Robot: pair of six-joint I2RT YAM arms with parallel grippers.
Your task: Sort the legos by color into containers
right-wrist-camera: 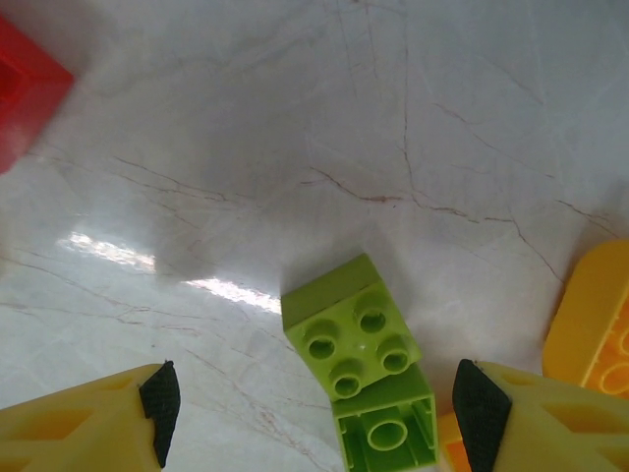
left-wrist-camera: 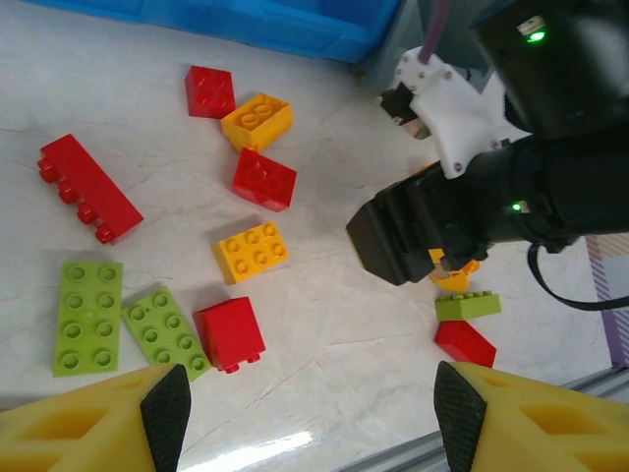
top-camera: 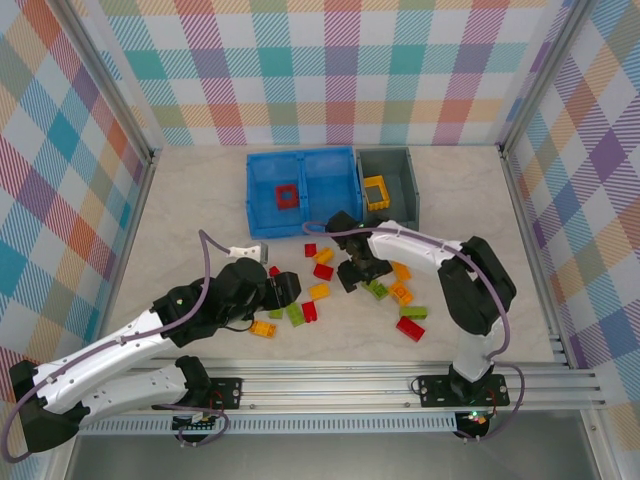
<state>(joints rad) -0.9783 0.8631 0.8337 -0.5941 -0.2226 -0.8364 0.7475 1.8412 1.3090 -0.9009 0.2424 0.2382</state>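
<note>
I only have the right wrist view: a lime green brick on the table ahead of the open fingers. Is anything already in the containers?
Observer: Yes. From above, a red frame lies in the left compartment of the blue bin, and a yellow brick lies in the grey bin.
Operator: And the other arm?
Observer: The left gripper hovers open, with a red brick just ahead of it.

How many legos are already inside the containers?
2: a red frame in the blue bin's left compartment, and a yellow brick in the grey bin. Others may hide behind the walls.
</note>
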